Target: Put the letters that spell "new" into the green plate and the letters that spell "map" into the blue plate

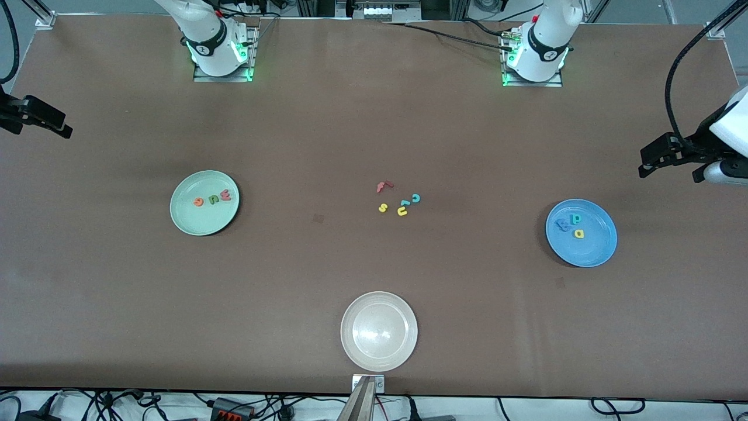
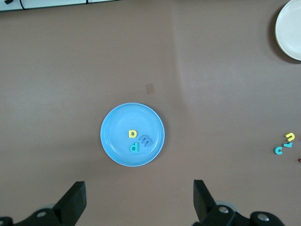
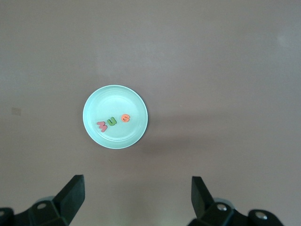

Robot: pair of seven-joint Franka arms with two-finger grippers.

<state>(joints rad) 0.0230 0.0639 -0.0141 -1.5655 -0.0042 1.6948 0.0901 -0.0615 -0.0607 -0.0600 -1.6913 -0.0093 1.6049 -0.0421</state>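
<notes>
You see both words sorted: n, e, w (image 1: 212,199) in green plate (image 1: 188,219); m, a, p (image 1: 571,225) in blue plate (image 1: 596,251); left gripper (image 2: 138,200), right gripper (image 3: 136,197) wide open, empty, other letters left on the table

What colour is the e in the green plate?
Orange e; clearest in the right wrist view.

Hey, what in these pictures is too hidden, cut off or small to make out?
- Whitish plate: cut by the left wrist view's edge.
- Red letter on the table: too small to read in front view.
- Blue letter in the blue plate: blends into it in front view.
</notes>
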